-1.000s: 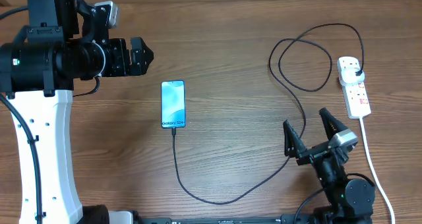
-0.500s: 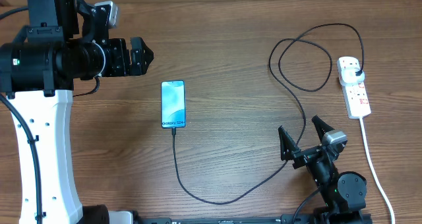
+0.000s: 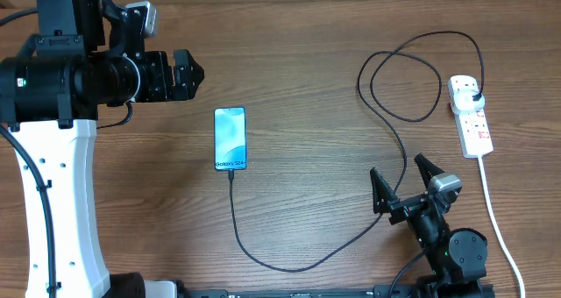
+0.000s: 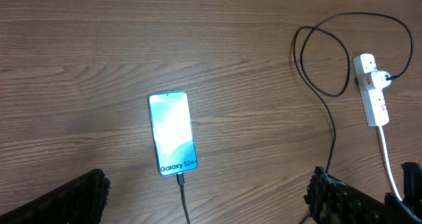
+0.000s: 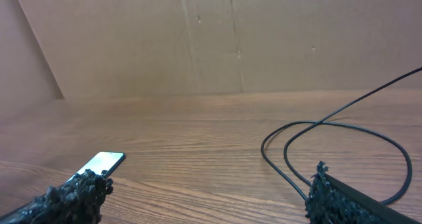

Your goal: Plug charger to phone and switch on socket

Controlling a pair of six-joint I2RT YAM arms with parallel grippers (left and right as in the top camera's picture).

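Charging looks all but set up. The phone [image 3: 230,138], a slim black-edged slab with a bright light-blue screen, lies flat mid-table on the brown wood-grain table [image 3: 307,70]. The charger [image 3: 289,265], a long thin black cable, runs from the phone's lower edge, sweeps right, loops once and ends in a white plug [image 3: 474,97] seated in the socket [image 3: 473,127], an elongated white plastic power strip at the far right edge. The connector tip seems to be in the phone's port, though it is too small for us to be sure.

The left gripper [image 4: 208,181] is raised above the table to the left of the phone, its jaws wide apart and holding nothing. The right gripper [image 3: 401,175] sits low near the front edge, between the cable's run and the socket's thick white cord [image 3: 495,210], jaws likewise spread and empty.

We judge the remaining step to be the switch. The socket is probably light and hard-shelled, so it may skate on the smooth wood if pushed sideways. We would press straight down on the small red switches [image 4: 377,99] with one fingertip. We cannot read whether a switch is on. The cable is limp and easily dragged, and any tug could slide the light, slick phone, so we would keep clear of the loop.
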